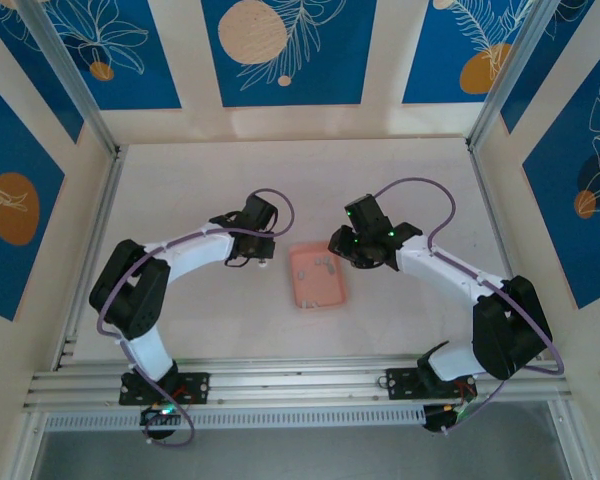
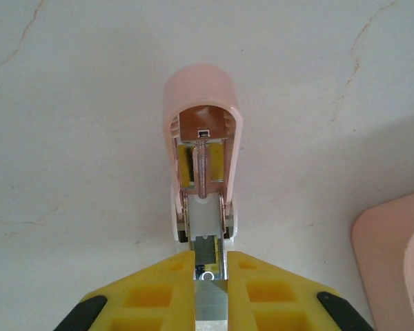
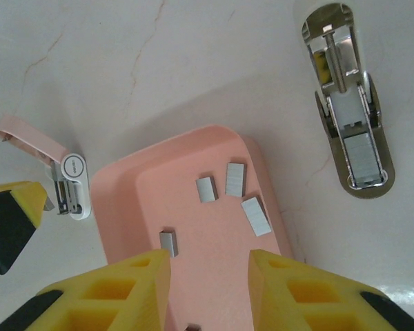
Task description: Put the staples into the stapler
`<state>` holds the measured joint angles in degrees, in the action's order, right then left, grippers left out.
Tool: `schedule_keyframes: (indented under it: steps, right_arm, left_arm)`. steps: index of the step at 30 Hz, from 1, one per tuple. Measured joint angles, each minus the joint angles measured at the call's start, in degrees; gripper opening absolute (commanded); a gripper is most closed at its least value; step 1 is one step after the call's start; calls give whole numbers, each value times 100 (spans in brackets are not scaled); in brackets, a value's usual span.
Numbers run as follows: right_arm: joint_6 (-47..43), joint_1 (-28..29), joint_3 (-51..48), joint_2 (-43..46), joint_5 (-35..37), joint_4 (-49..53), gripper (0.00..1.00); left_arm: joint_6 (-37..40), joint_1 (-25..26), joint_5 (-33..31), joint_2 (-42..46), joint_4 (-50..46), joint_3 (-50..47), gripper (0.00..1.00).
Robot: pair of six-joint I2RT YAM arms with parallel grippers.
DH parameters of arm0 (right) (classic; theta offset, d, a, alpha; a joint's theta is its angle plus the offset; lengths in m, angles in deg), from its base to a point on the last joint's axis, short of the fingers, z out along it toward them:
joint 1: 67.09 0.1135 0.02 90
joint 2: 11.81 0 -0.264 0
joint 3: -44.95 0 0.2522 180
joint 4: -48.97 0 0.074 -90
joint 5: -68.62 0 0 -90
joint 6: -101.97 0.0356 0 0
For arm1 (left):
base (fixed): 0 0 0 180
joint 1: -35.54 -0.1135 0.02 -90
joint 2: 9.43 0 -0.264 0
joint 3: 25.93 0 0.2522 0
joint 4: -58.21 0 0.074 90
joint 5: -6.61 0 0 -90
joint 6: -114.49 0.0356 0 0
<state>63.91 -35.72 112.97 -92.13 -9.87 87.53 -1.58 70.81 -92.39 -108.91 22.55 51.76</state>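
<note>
A pink stapler (image 2: 201,103) lies on the table with its lid swung up, baring the spring and the channel. My left gripper (image 2: 210,267) holds a grey staple strip at its near metal end. The same stapler (image 3: 62,172) shows at the left of the right wrist view. Several small grey staples (image 3: 234,179) lie loose in the salmon-pink tray (image 3: 117,186), one strip (image 3: 168,243) close to my right gripper's left finger. My right gripper (image 3: 208,265) hovers open over the tray, nothing between its fingers. From above, the left gripper (image 1: 252,245) and right gripper (image 1: 365,248) flank the tray (image 1: 317,292).
A second, silvery stapler (image 3: 348,103) lies open on the table beyond the tray's far right corner, a grey block in its channel. A corner of the tray (image 2: 393,255) sits right of the pink stapler. Patterned walls and metal rails ring the pale tabletop (image 1: 310,180).
</note>
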Motion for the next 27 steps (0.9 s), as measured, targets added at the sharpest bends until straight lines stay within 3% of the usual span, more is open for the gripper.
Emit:
schedule_keyframes:
  steps: [27]
  right_arm:
    - [372, 354, 555, -546, -33, 63, 37]
  left_arm:
    - [96, -11, 98, -4, 7, -116, 14]
